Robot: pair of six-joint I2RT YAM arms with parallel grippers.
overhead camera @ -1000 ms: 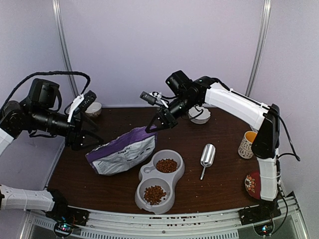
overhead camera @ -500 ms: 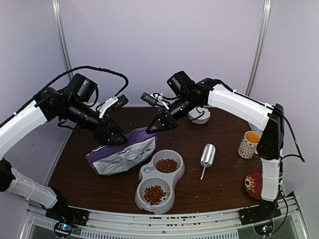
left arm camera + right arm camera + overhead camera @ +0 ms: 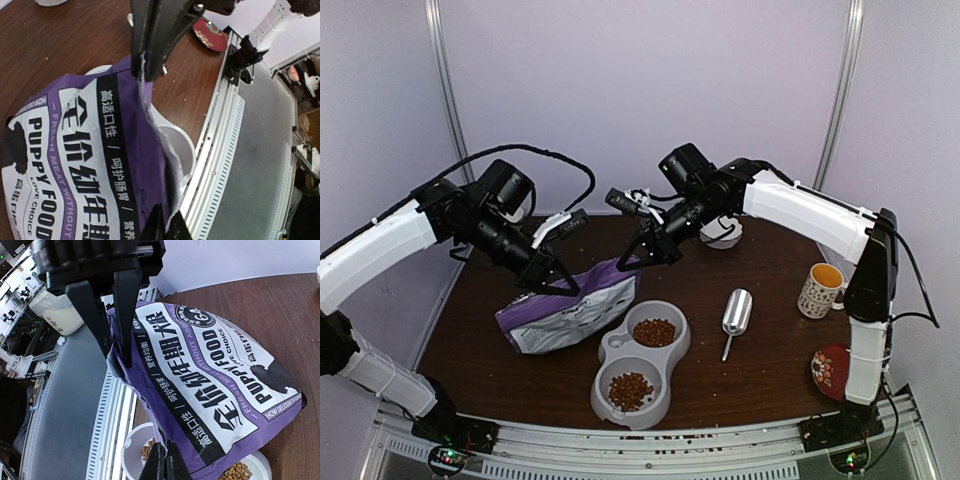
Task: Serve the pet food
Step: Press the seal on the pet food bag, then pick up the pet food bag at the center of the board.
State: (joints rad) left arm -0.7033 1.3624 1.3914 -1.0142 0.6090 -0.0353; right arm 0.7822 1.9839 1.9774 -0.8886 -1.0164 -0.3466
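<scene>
Purple bag's (image 3: 568, 305) torn edge pinched at middle and right corner

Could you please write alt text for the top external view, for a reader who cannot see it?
Two robot arms hold a purple pet food bag by its torn top edge, the left end effector pinching the middle and the right end effector a corner. Below it on the brown table sits a grey double bowl, kibble in both cups, with a metal scoop beside it.

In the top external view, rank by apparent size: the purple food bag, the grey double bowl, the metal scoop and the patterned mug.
1. Purple food bag
2. Grey double bowl, fairly close to the bag
3. and 4. Metal scoop and patterned mug: too alike to rank.
</scene>
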